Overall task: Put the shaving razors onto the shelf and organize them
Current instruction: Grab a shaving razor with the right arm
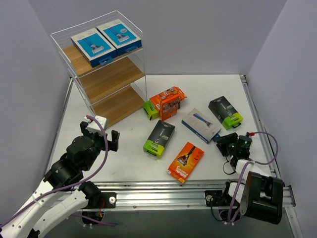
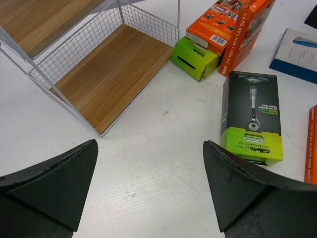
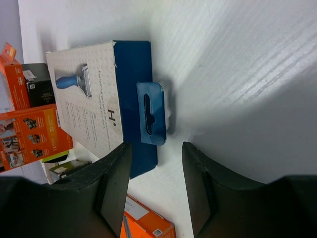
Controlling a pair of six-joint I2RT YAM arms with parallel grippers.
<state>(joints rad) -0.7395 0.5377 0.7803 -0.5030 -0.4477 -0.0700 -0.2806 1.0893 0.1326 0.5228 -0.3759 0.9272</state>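
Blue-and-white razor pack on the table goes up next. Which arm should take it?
Right. The right end effector is lined up at the hang tab of the blue-and-white pack, fingers apart. The left end effector, open, hangs near the shelf, with the black-and-green pack nearer to it.

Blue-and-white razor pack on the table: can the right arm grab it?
Probably yes. The right end effector faces the blue-and-white razor pack, right at its hang tab, with nothing between them.
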